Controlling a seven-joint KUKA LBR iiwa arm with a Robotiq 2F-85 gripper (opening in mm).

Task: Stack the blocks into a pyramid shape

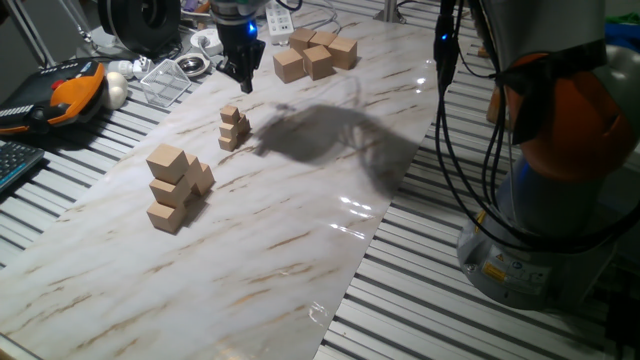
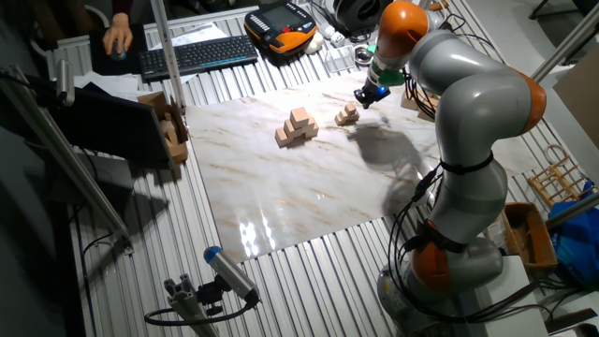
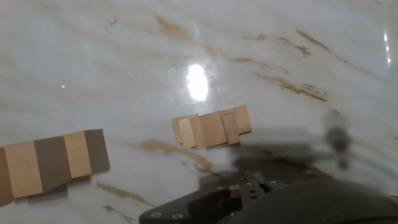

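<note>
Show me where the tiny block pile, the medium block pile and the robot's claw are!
tiny blocks (image 1: 233,128), one fixed view, middle of the stack.
medium blocks (image 1: 176,187), one fixed view, stack's centre.
gripper (image 1: 241,80), one fixed view, between fingertips.

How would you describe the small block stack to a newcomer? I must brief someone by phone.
On the marble board stand three groups of tan cubes. The small stack is the middle one, just below the dark gripper. Its cubes are the tiniest, smaller than those of the medium pile nearer the front and the large cubes at the far edge.
</note>
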